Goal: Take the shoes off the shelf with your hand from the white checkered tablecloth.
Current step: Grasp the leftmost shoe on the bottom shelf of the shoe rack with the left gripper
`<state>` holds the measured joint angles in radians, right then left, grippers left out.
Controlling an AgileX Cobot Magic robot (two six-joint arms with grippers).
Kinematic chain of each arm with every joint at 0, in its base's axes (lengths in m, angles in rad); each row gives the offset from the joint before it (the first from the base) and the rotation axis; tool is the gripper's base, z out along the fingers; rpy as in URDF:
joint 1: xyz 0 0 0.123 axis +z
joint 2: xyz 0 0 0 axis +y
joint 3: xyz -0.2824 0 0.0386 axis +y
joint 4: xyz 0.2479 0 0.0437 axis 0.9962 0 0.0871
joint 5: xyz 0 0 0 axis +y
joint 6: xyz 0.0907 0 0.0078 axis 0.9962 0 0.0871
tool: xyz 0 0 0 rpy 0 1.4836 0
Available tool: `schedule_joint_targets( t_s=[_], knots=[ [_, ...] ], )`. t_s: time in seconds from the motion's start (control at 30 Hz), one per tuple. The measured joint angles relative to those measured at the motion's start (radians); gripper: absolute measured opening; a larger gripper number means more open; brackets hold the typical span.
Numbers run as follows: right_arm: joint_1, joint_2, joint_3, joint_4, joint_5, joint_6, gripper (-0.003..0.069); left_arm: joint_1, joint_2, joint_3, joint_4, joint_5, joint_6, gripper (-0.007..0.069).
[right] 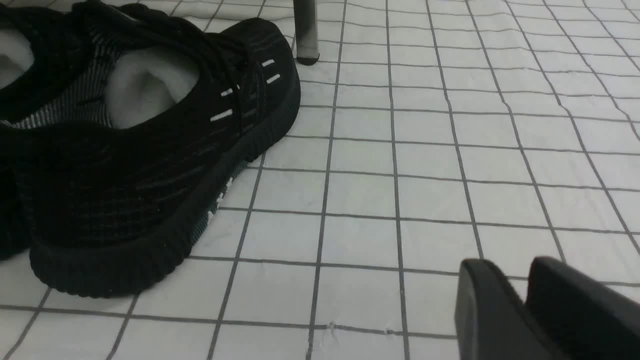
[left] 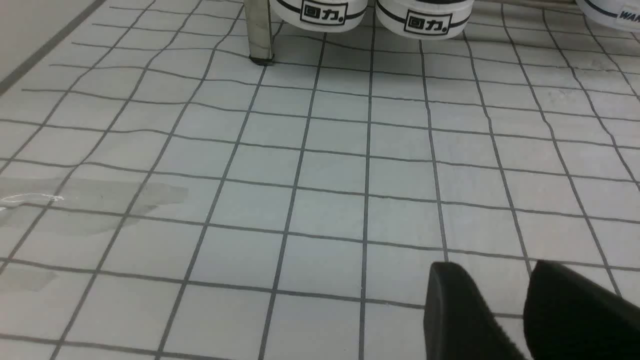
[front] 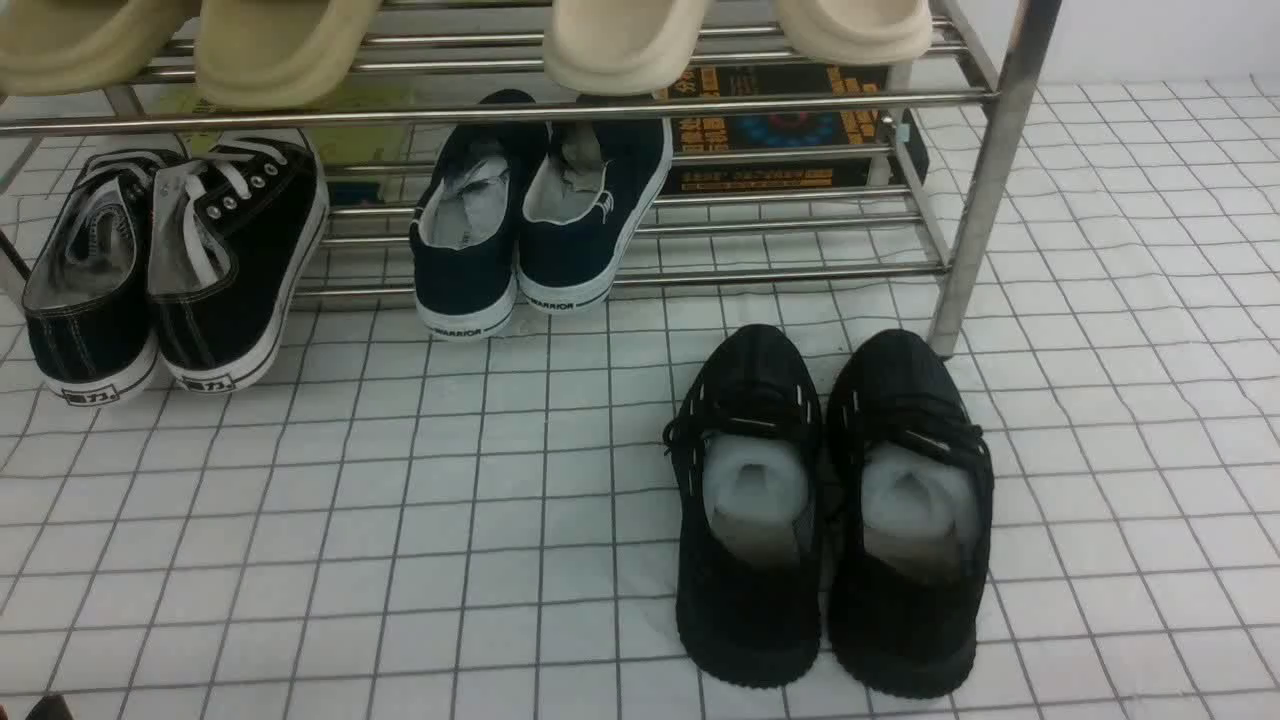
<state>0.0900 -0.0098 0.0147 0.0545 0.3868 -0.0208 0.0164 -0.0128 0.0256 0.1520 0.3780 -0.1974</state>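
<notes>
The black canvas sneakers [front: 170, 270] with white laces sit at the left end of the steel shelf's [front: 560, 105] lower tier, heels out over the white checkered tablecloth [front: 450, 500]. Their white heels [left: 320, 12] show far ahead in the left wrist view, next to a shelf leg [left: 260, 35]. My left gripper [left: 492, 267] is low over bare cloth, open and empty, well short of the sneakers. My right gripper [right: 510, 265] is part open and empty over the cloth. Both hands are almost wholly out of the front view.
A navy WARRIOR pair [front: 540, 220] sits mid-shelf on the lower tier. An all-black knit pair [front: 830, 510] stands on the cloth before the right shelf leg [front: 985, 190], close beside my right gripper [right: 140, 165]. Beige slippers [front: 620, 40] fill the top tier. A dark printed box [front: 790, 130] lies behind the shelf.
</notes>
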Motion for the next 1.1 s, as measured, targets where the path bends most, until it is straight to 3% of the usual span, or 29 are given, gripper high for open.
schedule_joint_targets(
  t_s=[1.1],
  knots=[
    [0.000, 0.000, 0.000, 0.000, 0.000, 0.000, 0.0180, 0.000, 0.000, 0.000, -0.010, 0.000, -0.013, 0.0240]
  ],
)
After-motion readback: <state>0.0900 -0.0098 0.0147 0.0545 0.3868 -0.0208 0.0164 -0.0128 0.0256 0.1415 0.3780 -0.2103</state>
